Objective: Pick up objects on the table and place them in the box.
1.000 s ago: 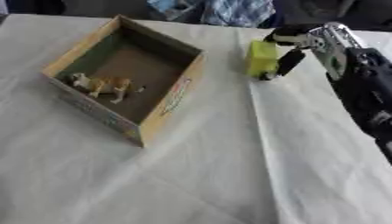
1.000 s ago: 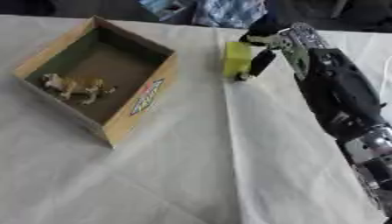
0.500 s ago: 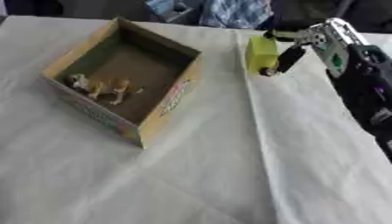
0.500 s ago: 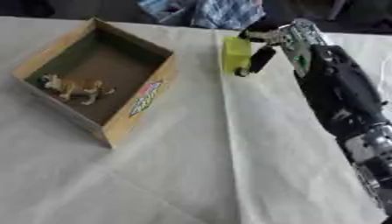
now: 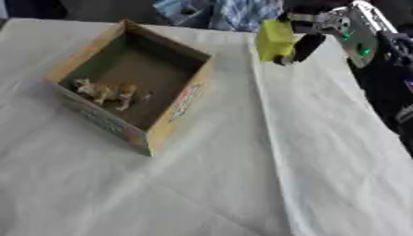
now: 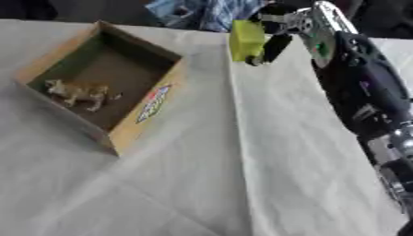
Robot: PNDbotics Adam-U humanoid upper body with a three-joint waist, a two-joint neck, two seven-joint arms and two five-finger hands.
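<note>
A yellow-green block (image 5: 274, 38) is held above the white cloth at the upper right, pinched between the thumb and fingers of my right hand (image 5: 329, 31). The black right arm runs down the right edge of both views. An open cardboard box (image 5: 180, 103) stands to the left of the block, apart from it. Inside the box, near its left wall, lies a small tan toy animal (image 5: 106, 91). My left hand shows in neither view.
White cloth (image 5: 242, 184) covers the table, with a fold line running down from the block. Blue and checked fabric (image 6: 197, 13) lies past the far edge, behind the box.
My right hand has lifted the yellow-green block a little higher. The box and the toy animal have kept their places.
</note>
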